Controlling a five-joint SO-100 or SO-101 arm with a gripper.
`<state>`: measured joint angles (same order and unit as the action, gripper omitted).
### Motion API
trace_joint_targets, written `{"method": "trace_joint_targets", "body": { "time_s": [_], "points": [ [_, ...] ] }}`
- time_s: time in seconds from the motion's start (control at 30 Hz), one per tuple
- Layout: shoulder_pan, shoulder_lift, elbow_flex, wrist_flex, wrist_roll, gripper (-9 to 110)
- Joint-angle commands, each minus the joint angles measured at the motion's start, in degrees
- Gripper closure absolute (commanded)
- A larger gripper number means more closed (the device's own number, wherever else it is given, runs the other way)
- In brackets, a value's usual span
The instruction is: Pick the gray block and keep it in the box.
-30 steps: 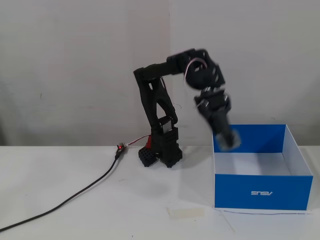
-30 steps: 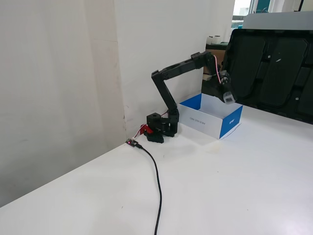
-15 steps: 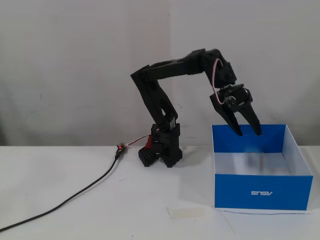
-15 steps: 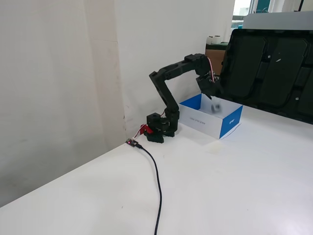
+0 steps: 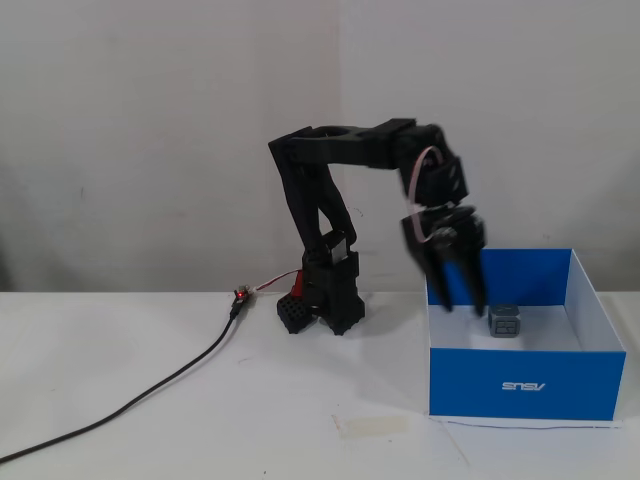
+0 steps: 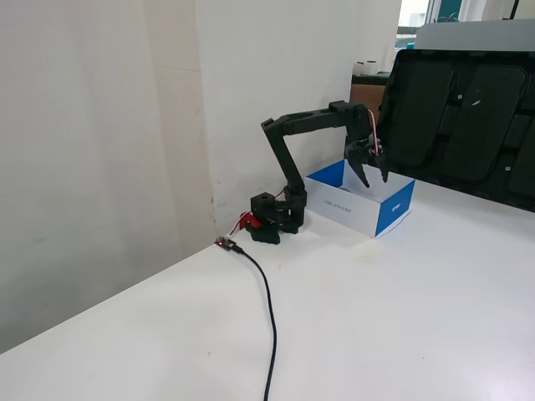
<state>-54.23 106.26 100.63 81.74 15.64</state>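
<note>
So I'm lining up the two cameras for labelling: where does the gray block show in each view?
A fixed view: the gray block sits inside the box, lower right of the picture, just right of the open gripper.
A fixed view: the block is not visible; the box wall hides its inside, right of centre.
Shared landmark: the blue box under the black gripper.

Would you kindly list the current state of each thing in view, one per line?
gray block: resting upright on the floor of the box, free of the gripper.
box: open-topped, standing on the table, holding the block.
gripper: open, fingers pointing down above the box, just left of the block in a fixed view.
cable: lying loose on the table, running to the small board beside the arm's base.
</note>
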Motion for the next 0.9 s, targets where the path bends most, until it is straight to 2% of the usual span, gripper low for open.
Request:
{"method": "trace_joint_targets", "body": {
  "time_s": [0.0,0.13,0.4,0.7,0.87],
  "points": [
    [12.0,7.5,3.0,-3.6,-8.6,93],
    [22.4,15.7,13.1,-11.9,-15.1,99],
    [42.8,27.0,29.3,-27.1,-14.7,101],
    [51.5,39.2,47.9,-39.0,-13.0,101],
    [52.8,50.3,57.0,-40.2,-11.7,101]
  ]
}}
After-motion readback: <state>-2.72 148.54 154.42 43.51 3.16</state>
